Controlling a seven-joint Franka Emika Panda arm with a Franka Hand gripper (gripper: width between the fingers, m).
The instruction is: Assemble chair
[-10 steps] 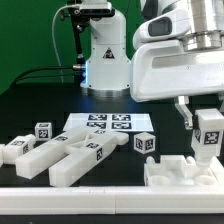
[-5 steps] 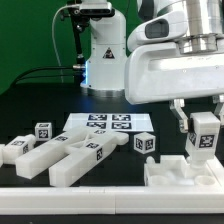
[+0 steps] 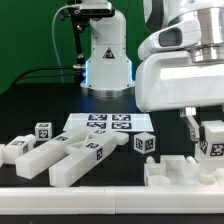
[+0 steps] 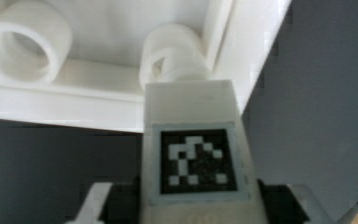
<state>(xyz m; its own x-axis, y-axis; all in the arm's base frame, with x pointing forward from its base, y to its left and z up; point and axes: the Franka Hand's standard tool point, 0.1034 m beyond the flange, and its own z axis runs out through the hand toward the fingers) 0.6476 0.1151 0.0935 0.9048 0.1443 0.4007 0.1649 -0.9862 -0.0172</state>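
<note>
Resting on the black surface (image 3: 40,108) at the exterior view's right, the chunky glossy white plastic chair slab (image 3: 172,173) lies under the gripper (image 3: 211,130), whose jaws pinch a tagged white plastic post (image 3: 213,140) upright above it, likely for pegging in. Only the exterior view shows the loose white bars (image 3: 60,152); both views show the slab's round sockets (image 4: 27,55).

Held chair part (image 3: 214,140) runs off the exterior view's right edge
</note>
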